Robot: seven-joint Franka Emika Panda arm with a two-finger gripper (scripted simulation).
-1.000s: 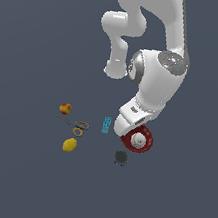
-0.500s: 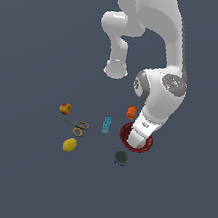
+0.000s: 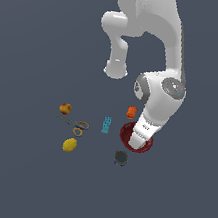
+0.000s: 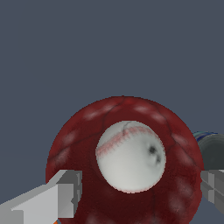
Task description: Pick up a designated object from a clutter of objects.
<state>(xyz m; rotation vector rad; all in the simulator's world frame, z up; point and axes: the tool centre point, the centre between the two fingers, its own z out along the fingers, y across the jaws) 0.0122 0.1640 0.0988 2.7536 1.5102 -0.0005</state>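
The white ball (image 4: 130, 156) with faint red seams lies inside the dark red bowl (image 4: 70, 144). In the wrist view my gripper (image 4: 141, 189) is open, with one finger (image 4: 61, 197) on each side of the ball and apart from it. In the exterior view the gripper (image 3: 138, 138) hangs low over the bowl (image 3: 126, 137), and the hand hides the ball. The gripper holds nothing.
An orange cup (image 3: 131, 112) stands just behind the bowl, and a dark grey round thing (image 3: 120, 157) lies in front of it and shows in the wrist view (image 4: 213, 146). Toward the exterior view's left lie a cyan block (image 3: 106, 125), orange-handled scissors (image 3: 76, 124), a red-yellow fruit (image 3: 65, 108) and a yellow lemon (image 3: 69, 145).
The arm has swung toward the exterior view's right and come down over the dark red bowl, which it now partly covers. The other items have not moved.
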